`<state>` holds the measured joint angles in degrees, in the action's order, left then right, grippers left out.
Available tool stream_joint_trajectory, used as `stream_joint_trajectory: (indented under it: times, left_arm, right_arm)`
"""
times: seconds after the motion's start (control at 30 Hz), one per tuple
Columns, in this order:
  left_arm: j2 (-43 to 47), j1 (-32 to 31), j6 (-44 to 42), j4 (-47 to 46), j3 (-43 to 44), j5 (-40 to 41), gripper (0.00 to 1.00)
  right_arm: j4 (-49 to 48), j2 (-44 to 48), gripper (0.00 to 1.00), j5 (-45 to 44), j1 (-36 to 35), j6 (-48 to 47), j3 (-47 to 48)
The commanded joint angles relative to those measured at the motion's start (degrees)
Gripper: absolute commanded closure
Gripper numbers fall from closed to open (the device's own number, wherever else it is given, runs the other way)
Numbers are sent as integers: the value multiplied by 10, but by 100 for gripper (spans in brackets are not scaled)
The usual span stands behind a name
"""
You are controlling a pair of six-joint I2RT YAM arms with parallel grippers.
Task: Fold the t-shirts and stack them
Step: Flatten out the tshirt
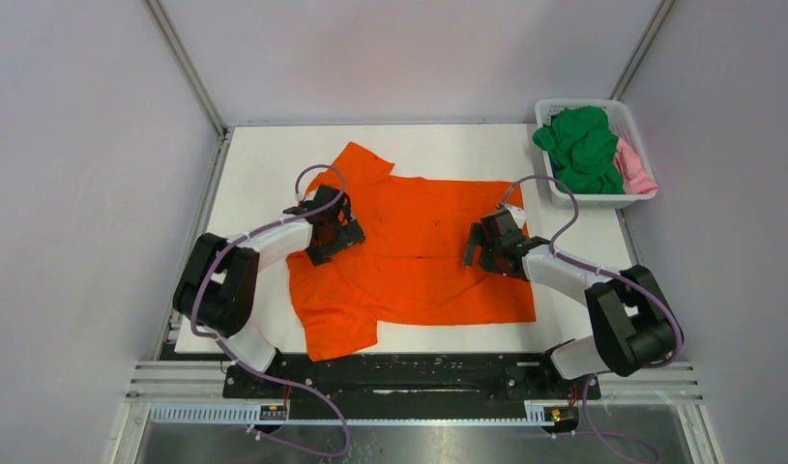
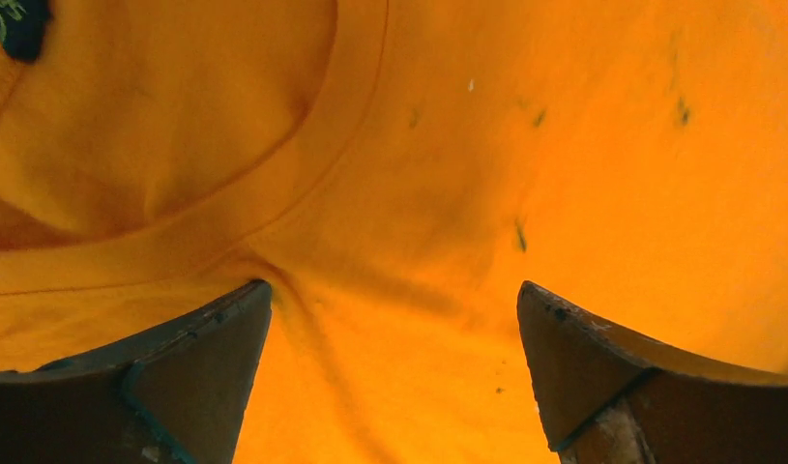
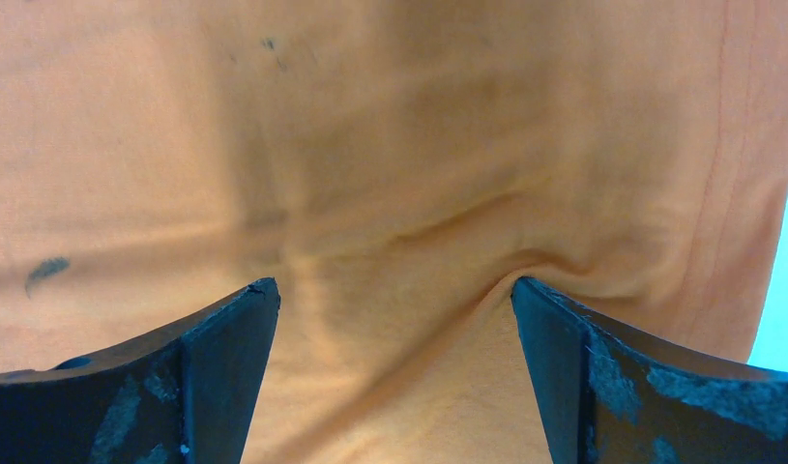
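Note:
The bright orange t-shirt [image 1: 419, 242] lies spread flat on the white table, collar to the left, hem to the right. My left gripper [image 1: 343, 232] is open, its fingertips pressed down on the cloth beside the collar seam [image 2: 303, 193]. My right gripper [image 1: 479, 246] is open, its fingertips pressed on the cloth near the hem [image 3: 728, 193], which wrinkles at the right fingertip [image 3: 554, 319]. Neither gripper holds anything. A green t-shirt [image 1: 583, 145] and a pink t-shirt [image 1: 634, 166] lie bunched in the basket.
The white lattice basket [image 1: 588, 201] stands at the back right corner of the table. Grey walls close in the left, back and right sides. A bare strip of white table [image 1: 448, 135] runs behind the shirt.

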<state>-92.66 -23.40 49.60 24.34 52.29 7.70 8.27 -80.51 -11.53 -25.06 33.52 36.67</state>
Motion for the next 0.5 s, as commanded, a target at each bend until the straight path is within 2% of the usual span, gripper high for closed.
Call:
stream_joint_trajectory:
  times: [0.0,0.3,0.37,0.47]
  left_arm:
    - [-77,37,3,-34,48,-23,1]
    - [-203,96,-18,-21,192,-73,1]
    - [-199,99,-28,-12,216,-86,1]
    - [-149,96,-45,-11,209,-94,1]
  right_arm:
    - [17,-75,1,2,3,4,37]
    - [38,-188,1,-9,32,-19,179]
    - [46,-190,1,-15,37,-19,198]
    - [46,-144,0,-25,37,-22,187]
